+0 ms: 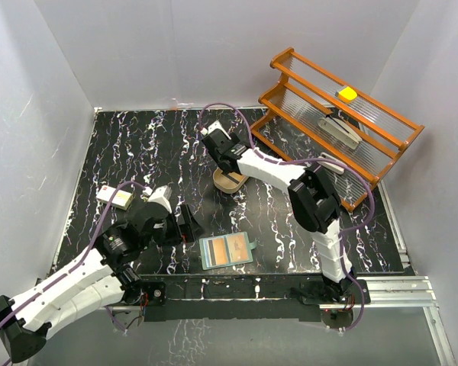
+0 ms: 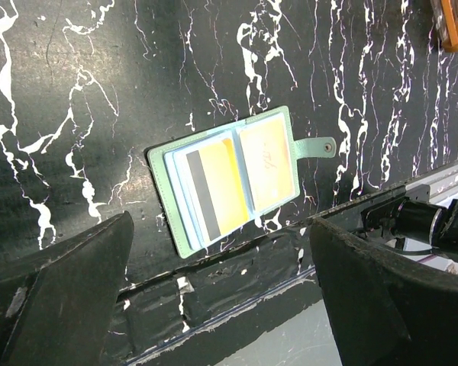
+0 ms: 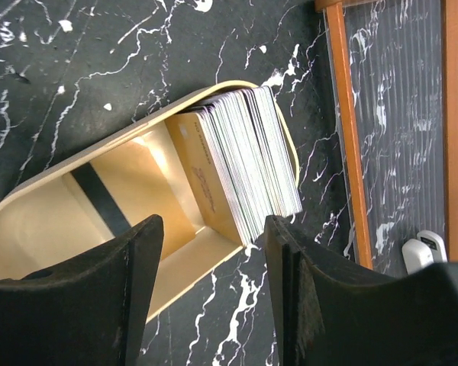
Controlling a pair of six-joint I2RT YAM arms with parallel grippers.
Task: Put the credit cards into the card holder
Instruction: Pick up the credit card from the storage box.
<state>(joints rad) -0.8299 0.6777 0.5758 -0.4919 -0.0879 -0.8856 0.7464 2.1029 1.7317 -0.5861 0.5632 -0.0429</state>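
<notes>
Roughly, by view. From above: card holder (image 1: 227, 251), teal bifold, lying open and flat on the marbled black table (image 1: 137, 152) near the front edge, between the two arm bases; left gripper (image 1: 179, 225) just beside it; right gripper (image 1: 220, 146) reaching out over an oval tan tray (image 1: 230, 181) mid-table; orange slatted rack (image 1: 343, 130) at the far right corner, not involved. Left wrist view: left gripper (image 2: 220, 221) spread wide and empty, with the card holder (image 2: 162, 183) between and beyond its fingers; a yellow card with a black stripe (image 2: 214, 191) sits in one clear pocket and a second yellowish card in the other. Right wrist view: right gripper (image 3: 214, 225) parted, pinching nothing, poised over the credit cards (image 3: 244, 160), a dense stack standing on edge at one end of the tray (image 3: 38, 229), tan face outermost. Handling, as judged: cards light, stiff and slick, tightly packed, so one is best taken by its exposed top edge with a pad on either face; the outermost looks easiest to separate. Holder is soft and light, likely to skid on the glossy top, and its pocket mouths look snug.
</notes>
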